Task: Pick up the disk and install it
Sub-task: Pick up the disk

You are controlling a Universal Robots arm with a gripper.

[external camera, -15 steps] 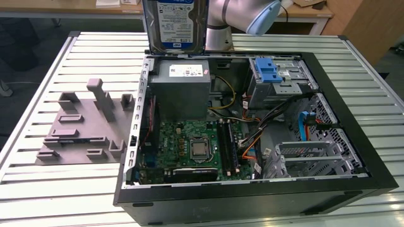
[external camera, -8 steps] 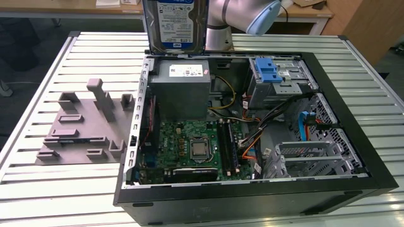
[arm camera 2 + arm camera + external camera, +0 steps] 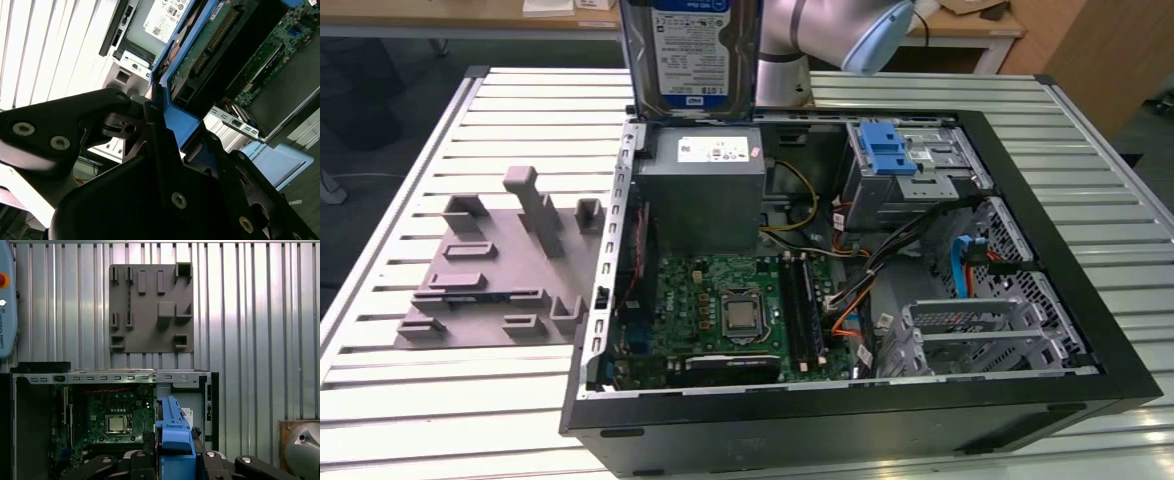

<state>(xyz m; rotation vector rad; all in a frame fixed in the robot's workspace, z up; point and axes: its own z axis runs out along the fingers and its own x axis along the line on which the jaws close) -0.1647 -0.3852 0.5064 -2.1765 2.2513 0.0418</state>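
Silver metal with a white-and-blue label, the disk point(image 3: 687, 50) hangs upright in the exterior view. It is above the far end of the open case point(image 3: 854, 430), over the grey power supply point(image 3: 704, 195). The arm point(image 3: 821, 45) rises just behind it. The drive cage point(image 3: 907, 160) with its blue latch sits at the far end, toward the exterior view's right and apart from the disk. A grey fixture plate point(image 3: 494, 260) lies on the bench point(image 3: 400, 400) at the exterior view's left.

In the second wrist view the pincer point(image 3: 167, 120) is clamped on the blue caddy point(image 3: 185, 127) that frames the disk. Its black fingers point(image 3: 107, 100) press in from either side. The disk's green circuit board lies bare beyond them.

In the first wrist view the caddy's edge stands between the fingers, with the motherboard point(image 3: 100, 415) down in the case beyond it.

By its look the disk is dense, rigid and heavy for its bulk, and likely sensitive to knocks. The plastic rim may flex or slip under load, and the exposed board should take no pressure. The caddy's side rails seem the soundest place to hold.
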